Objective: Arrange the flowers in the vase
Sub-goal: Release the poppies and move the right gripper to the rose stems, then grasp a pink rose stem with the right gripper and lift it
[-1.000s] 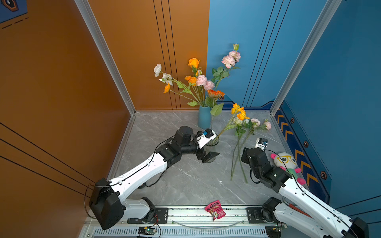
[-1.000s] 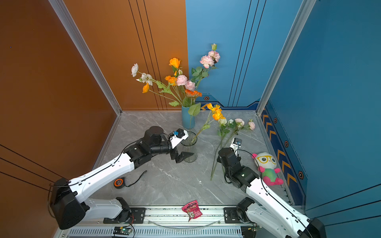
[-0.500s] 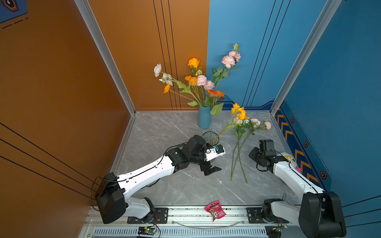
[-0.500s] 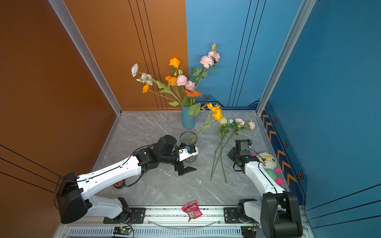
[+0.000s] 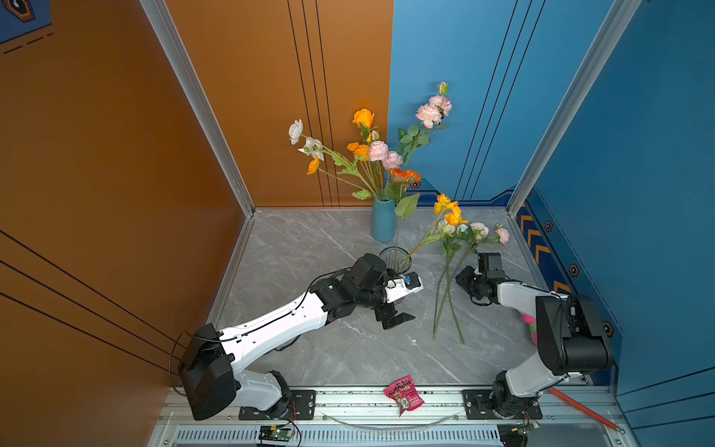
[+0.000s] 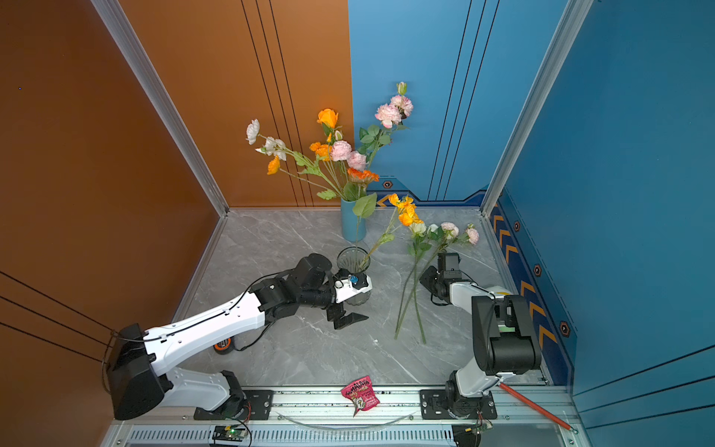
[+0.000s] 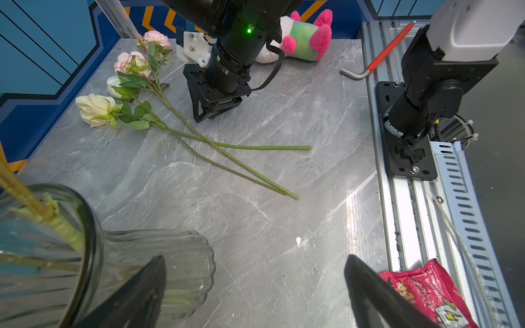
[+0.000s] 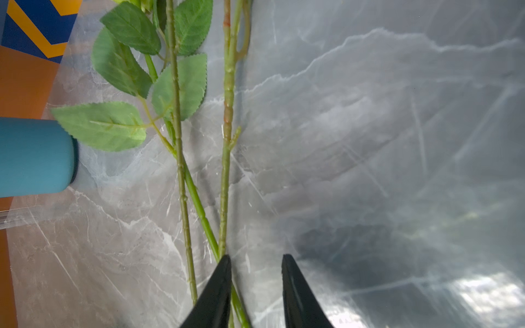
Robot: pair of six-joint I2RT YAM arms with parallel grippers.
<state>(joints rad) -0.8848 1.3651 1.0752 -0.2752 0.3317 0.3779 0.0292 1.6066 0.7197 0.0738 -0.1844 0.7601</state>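
One orange flower (image 5: 450,216) stands in the glass vase (image 7: 184,255); three flowers (image 7: 255,147) lie on the desk (image 5: 309,247). My left jaws are spread wide; my right jaws are narrowly apart, seemingly empty.

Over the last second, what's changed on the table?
The left gripper, open, drew back from the glass vase toward the front rail. The right gripper came down close beside the loose flowers, jaws apart, a stem showing between them. Nothing was grasped or released. The glass vase, blue vase, loose flowers and snack packet stayed put.
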